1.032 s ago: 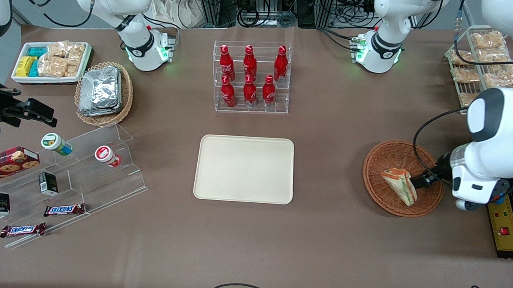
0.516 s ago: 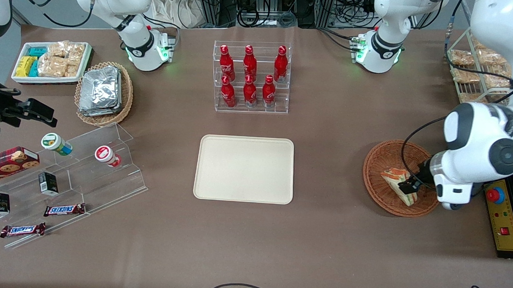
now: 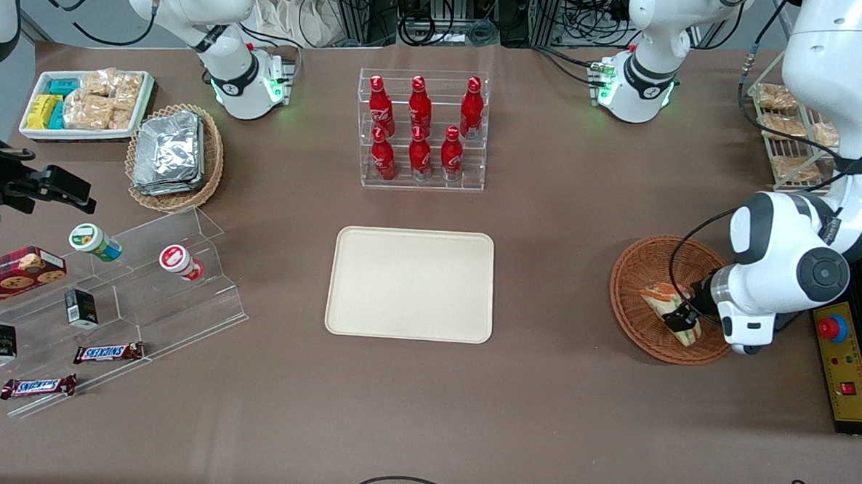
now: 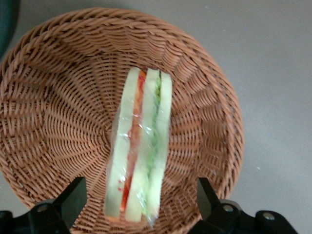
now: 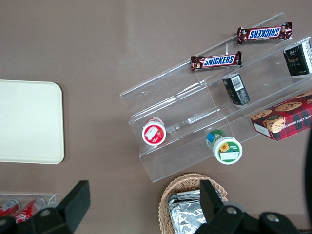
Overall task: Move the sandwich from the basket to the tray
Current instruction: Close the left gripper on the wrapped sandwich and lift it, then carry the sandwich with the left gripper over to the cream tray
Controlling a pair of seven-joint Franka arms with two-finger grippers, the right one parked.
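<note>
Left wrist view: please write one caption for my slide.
Open hand straddles the wrapped sandwich lying in the wicker basket.

Sandwich point(image 4: 139, 146) lying in the basket point(image 3: 637, 269) toward the working arm's end of the table point(image 3: 541, 392), claw point(image 4: 139, 207) spread wide astride it without touching, tray point(image 3: 411, 285) well apart at mid-table, nearer the front camera than the bottle rack point(image 3: 423, 129).
</note>
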